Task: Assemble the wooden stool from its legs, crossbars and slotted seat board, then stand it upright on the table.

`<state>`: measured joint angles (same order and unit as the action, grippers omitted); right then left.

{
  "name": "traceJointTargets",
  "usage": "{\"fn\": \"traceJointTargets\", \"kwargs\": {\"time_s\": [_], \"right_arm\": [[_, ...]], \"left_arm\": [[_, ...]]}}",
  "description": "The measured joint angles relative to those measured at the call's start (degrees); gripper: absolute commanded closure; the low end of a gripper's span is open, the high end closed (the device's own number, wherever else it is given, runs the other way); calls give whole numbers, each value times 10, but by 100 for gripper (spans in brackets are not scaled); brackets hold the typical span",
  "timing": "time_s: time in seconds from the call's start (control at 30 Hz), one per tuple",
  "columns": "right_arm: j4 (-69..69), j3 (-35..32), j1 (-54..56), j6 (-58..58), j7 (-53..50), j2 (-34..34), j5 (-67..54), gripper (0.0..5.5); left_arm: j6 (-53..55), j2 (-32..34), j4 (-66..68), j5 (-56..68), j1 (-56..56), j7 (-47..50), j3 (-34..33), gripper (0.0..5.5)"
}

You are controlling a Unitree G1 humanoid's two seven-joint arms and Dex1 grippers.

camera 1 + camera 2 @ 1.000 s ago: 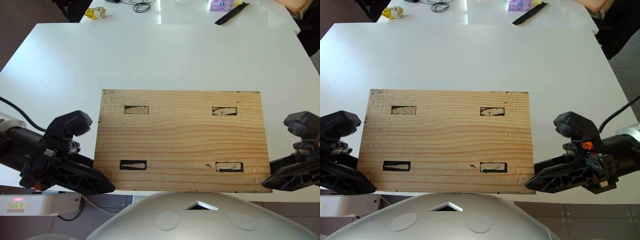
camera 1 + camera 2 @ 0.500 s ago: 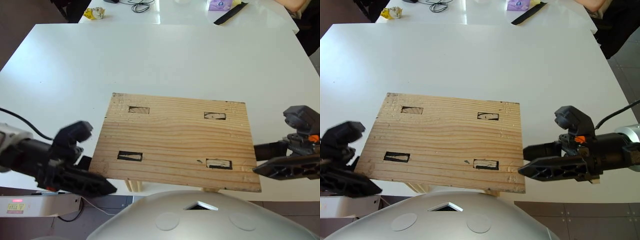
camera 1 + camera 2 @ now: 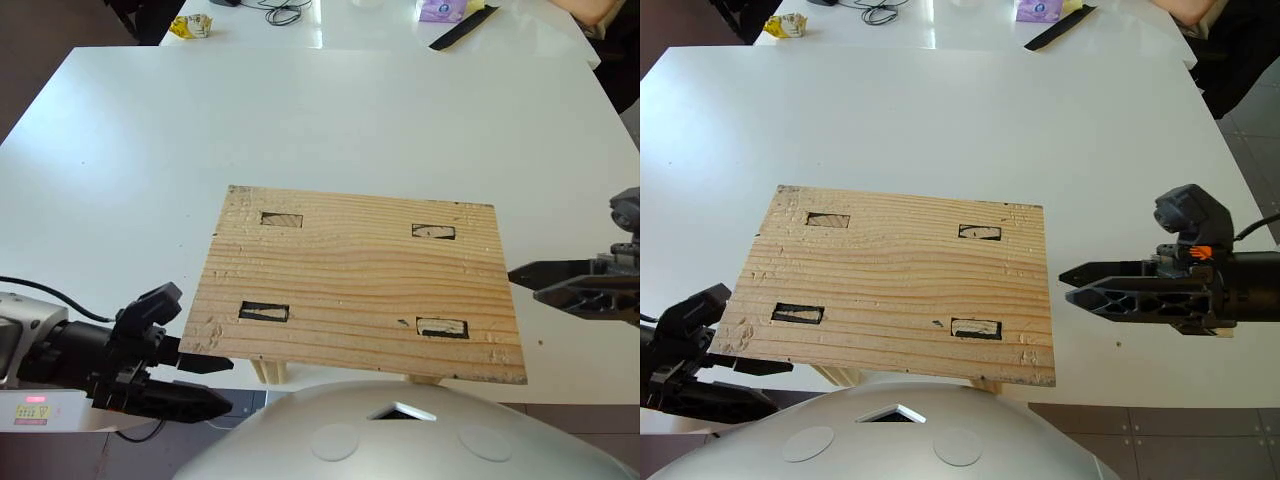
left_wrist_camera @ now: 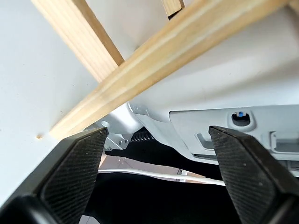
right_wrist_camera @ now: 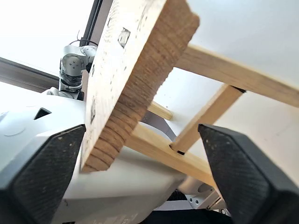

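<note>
Beside the stool, left pincer, right pincer pulled back, jaws apart

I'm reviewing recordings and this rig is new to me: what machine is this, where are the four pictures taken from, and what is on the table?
It is a humanoid robot with two arms, each ending in a two-fingered gripper. Two pictures look down from its head; two look out from its wrists, between the fingers. On the white table stands a wooden stool, slotted seat board up, legs beneath. The left gripper and right gripper flank it, open, holding nothing.
</note>
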<state>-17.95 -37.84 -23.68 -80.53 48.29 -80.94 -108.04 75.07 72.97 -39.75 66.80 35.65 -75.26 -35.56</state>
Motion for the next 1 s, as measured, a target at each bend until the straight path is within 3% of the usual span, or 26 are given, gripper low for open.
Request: {"fn": "traceJointTargets", "kwargs": {"time_s": [0.23, 0.4, 0.7, 1.0], "right_arm": [[-132, -26, -46, -43, 82, 80, 160, 106], [-242, 39, -92, -10, 99, 118, 253, 106], [-233, 145, -64, 61, -31, 195, 211, 106], [-180, 228, 21, 136, -195, 220, 136, 106]], "left_arm": [[-61, -36, -24, -62, 24, 6, 31, 150], [-88, -38, -49, -84, 45, -2, 58, 150], [-143, -66, -30, -132, 0, 36, 185, 150], [-144, -193, 26, -139, -124, 186, 286, 150]]}}
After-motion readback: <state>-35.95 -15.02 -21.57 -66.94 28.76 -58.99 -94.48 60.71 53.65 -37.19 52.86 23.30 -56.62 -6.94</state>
